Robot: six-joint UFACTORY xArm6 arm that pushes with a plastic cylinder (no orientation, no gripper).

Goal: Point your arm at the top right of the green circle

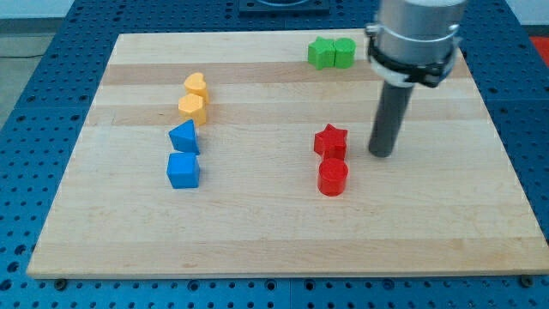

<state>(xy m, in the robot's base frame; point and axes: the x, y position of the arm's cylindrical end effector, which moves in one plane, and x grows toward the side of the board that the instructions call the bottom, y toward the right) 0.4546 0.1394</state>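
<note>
The green circle (345, 51) is a short green cylinder near the board's top edge, right of centre, touching a green star (322, 53) on its left. My tip (382, 154) rests on the board well below the green circle and slightly to its right. It stands just right of the red star (330, 141), with a small gap between them. The rod rises toward the view's top right, where the arm's grey body hides part of the board's top edge.
A red cylinder (333, 178) sits directly below the red star. At the view's left are a yellow heart (196, 85), a yellow hexagon (192, 107), a blue triangular block (184, 136) and a blue cube (183, 170). The wooden board (274, 232) lies on a blue perforated table.
</note>
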